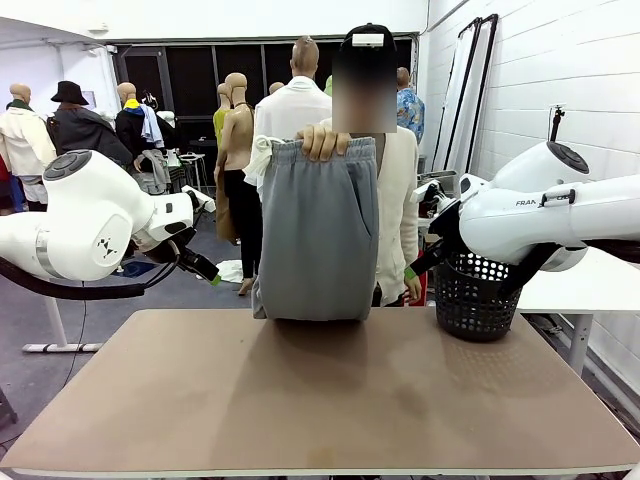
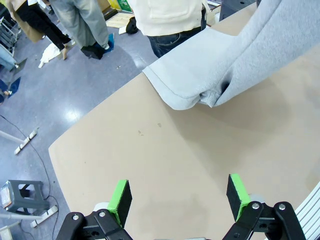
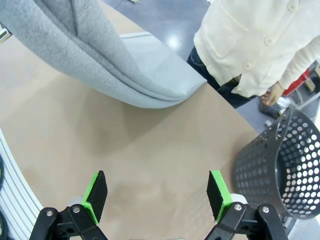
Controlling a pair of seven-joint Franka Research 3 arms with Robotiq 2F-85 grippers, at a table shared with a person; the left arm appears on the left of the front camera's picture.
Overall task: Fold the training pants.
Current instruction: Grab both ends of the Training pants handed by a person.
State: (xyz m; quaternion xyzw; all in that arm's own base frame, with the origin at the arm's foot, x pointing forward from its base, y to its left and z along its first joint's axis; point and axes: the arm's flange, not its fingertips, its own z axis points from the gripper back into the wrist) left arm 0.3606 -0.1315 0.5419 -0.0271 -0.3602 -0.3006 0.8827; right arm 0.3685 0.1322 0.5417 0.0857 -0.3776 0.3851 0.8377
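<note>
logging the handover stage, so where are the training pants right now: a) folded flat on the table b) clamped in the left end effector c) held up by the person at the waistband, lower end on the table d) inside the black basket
C: the person's hand grips the waistband of the training pants, whose lower end rests on the table, while the left end effector and right end effector are open and empty.

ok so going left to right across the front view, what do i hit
white left robot arm -> light grey soft jersey training pants, held up -> black perforated plastic basket
</note>
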